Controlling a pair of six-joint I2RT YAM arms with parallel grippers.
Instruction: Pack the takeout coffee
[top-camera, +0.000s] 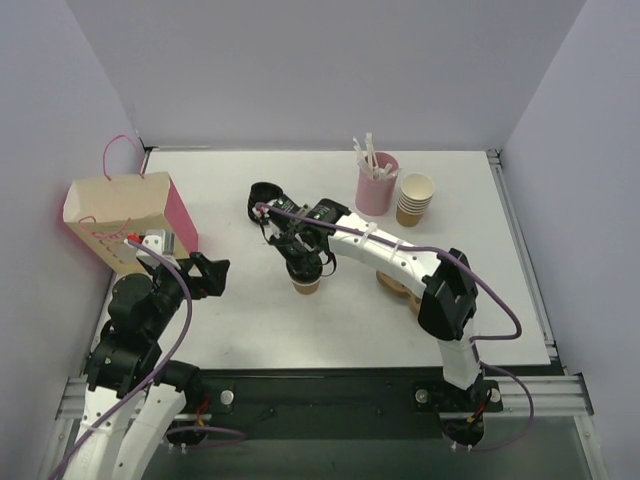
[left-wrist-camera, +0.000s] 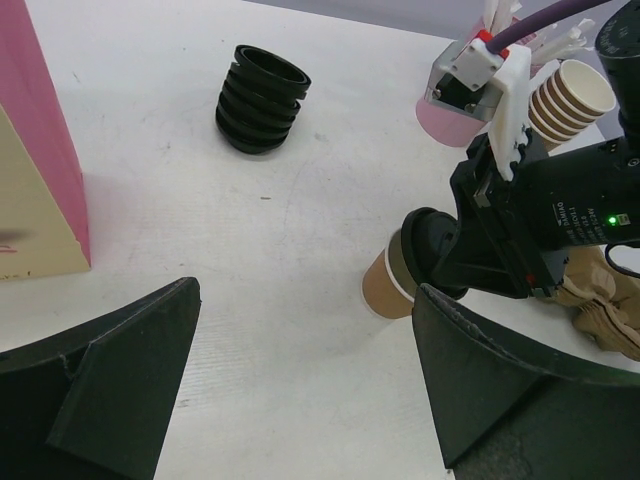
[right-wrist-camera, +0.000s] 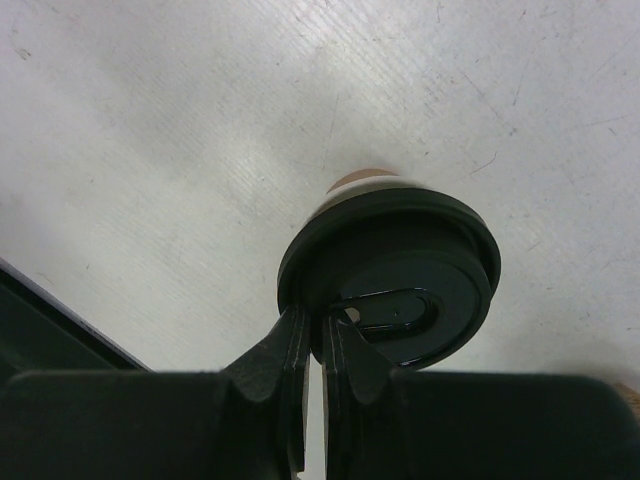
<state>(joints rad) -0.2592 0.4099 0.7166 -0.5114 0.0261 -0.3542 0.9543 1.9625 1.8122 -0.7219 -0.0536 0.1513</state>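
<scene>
Right wrist: tan takeout coffee (right-wrist-camera: 390, 250), black-lidded.

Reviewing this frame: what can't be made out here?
- Top view: takeout coffee lid, hidden under the right gripper.
- Right wrist: whether the shut fingers pinch the lid rim; too close.
- Left wrist: paper bag cut off by left edge, inside unseen.

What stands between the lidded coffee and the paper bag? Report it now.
The left gripper, jaws open, sits on the straight line from the takeout coffee to the paper bag, close by the bag's pink side. Nothing else visible lies between them.
</scene>
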